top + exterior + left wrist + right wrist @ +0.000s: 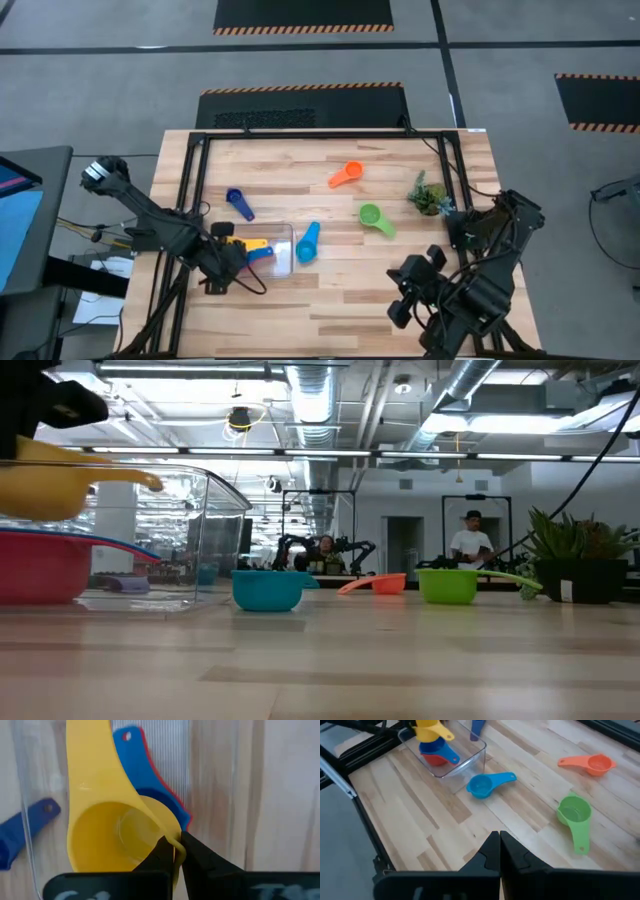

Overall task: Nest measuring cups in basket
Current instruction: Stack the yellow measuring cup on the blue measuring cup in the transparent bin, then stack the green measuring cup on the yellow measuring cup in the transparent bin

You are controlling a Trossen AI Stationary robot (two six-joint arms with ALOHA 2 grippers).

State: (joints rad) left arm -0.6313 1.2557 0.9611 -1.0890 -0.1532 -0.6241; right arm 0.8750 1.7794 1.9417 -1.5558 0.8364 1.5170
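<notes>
Left gripper [176, 851] pinched on the yellow cup [107, 827] rim, held directly above the blue/red stack [439, 753] in the basket [284, 262] near the bench's front-left; handle aligned with stack's handles; right gripper [499, 851] closed, empty, idle front-right

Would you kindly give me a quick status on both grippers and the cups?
Left gripper shut on yellow cup, above red and blue cups in basket. Right gripper shut, empty, waiting. Light-blue cup, green, orange, dark-blue still out. Nothing blocking.

Overhead looks straight down; low looks level across the table [400, 660]; wrists look close.
</notes>
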